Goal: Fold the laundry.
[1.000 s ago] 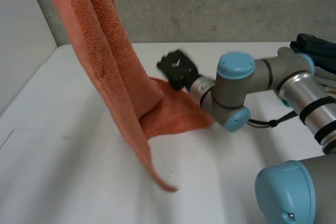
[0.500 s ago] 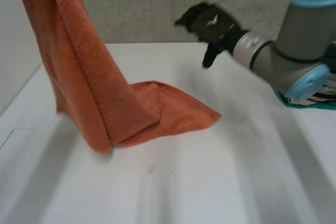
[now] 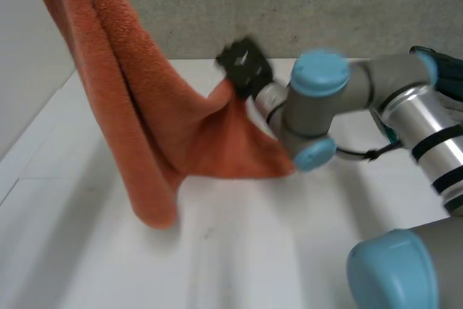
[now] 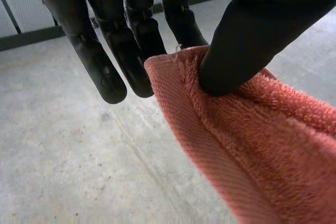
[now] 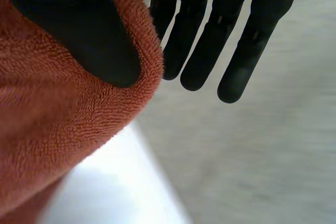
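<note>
opening-out step, it seems: left hand (image 4: 252, 24) and right hand (image 5: 79, 30) each pinch the orange terry towel (image 3: 137, 106), thumb against straight fingers (image 4: 134, 40); next probably calls for laying it flat.

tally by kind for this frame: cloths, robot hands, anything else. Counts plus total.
Orange terry towel: 1
Black robot hands: 2, left hand and right hand, each pinching the towel
White table: 1
Stack of dark, grey and teal cloths at the table's right edge: 1
Total: 5
</note>
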Motion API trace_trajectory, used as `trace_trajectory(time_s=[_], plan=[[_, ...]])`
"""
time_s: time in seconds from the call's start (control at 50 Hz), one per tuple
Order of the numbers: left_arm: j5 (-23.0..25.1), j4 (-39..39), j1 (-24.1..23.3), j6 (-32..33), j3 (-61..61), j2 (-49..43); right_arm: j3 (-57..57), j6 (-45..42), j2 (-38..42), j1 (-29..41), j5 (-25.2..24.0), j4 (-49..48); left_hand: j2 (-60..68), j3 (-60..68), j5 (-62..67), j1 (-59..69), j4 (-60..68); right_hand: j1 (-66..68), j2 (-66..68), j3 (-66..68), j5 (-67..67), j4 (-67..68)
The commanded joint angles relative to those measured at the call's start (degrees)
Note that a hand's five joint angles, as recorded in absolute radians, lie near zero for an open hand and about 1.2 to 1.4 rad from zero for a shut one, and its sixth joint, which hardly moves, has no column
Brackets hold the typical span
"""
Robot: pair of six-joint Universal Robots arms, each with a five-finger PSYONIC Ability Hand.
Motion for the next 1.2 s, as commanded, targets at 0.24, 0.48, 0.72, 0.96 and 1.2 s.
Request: trace_trajectory(time_s=[0.24, 0.48, 0.72, 0.96, 1.2], plan=[[-3.77, 0.53, 4.96, 1.17, 1.38, -21.63, 41.18, -5.45, -37.92, -9.46, 9.67, 6.82, 11.15, 11.52, 13.87, 13.56, 10.96, 15.72, 12.64, 12.15, 14.55, 11.56], [-5.44, -4.91, 1.27, 16.63, -1.7, -35.08, 76.1, -10.81, -42.68, -8.4, 9.14, 8.5, 11.15, 11.52, 13.87, 13.56, 10.96, -8.34, -11.42, -11.91, -9.51, -12.5], [-10.28, -9.31, -2.86, 19.89, -7.5, -31.85, 74.96, -7.57, -50.65, -14.97, 9.14, 3.04, 11.15, 11.52, 13.87, 13.56, 10.96, -53.18, -56.26, -56.75, -54.36, -57.35], [-10.37, -9.31, -2.78, 19.89, -15.84, -23.49, 73.64, -8.18, -49.8, -19.74, 9.14, 16.4, 11.15, 11.52, 13.87, 13.56, 10.96, -44.79, -47.87, -48.36, -45.96, -48.95], [-10.28, -9.05, -2.43, 19.89, -18.66, -22.61, 79.44, 18.35, -49.09, -20.44, 8.35, 9.9, 11.15, 11.52, 13.87, 13.56, 10.96, -43.43, -46.51, -47.0, -44.6, -47.59]])
